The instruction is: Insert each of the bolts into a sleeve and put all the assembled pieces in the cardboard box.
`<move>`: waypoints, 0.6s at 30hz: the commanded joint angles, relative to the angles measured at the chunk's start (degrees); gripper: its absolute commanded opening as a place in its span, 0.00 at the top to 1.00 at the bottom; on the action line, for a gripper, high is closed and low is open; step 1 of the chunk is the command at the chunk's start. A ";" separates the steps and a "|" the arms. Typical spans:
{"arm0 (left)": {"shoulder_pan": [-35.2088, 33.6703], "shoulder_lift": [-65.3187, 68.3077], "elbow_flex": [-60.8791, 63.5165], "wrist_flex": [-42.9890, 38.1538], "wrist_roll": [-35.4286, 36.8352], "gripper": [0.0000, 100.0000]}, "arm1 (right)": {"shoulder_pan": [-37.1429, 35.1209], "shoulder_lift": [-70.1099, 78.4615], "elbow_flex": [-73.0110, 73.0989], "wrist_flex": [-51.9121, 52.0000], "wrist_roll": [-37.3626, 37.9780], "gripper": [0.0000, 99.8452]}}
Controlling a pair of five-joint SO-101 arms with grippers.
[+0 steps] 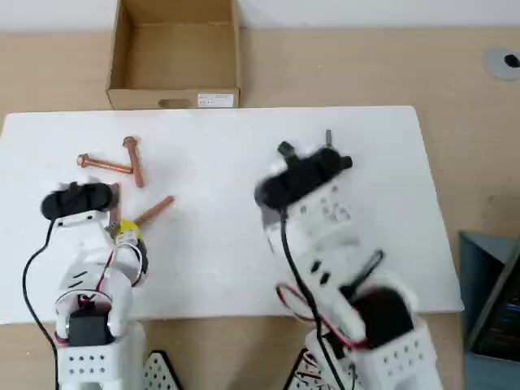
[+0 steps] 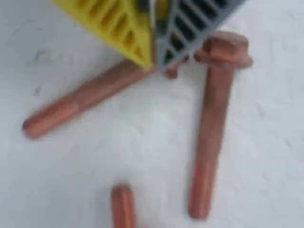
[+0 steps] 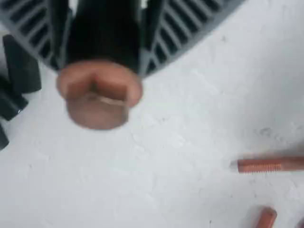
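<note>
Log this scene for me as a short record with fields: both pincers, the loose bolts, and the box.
Left pincer: closed on the head end of a long copper bolt that lies on the white board
Right pincer: shut on a black sleeve, with a copper bolt head at the sleeve's end
Loose copper bolts: two lie crossed near the board's far left corner
Cardboard box: open-topped, on the wooden table past the board's far edge

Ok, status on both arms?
Left tool shut on loose bolt, other bolts alongside. Right tool shut on sleeve, bolt head showing. No pieces in cardboard box.
</note>
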 commanded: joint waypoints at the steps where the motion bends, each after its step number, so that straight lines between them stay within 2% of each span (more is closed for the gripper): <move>1: 0.00 -0.48 1.93 -2.37 -0.44 1.00 | 1.01 11.82 -13.85 -1.85 -0.09 0.99; 18: -0.35 -0.48 3.60 -2.64 -0.09 1.00 | 3.12 56.92 -49.27 -17.67 1.93 0.99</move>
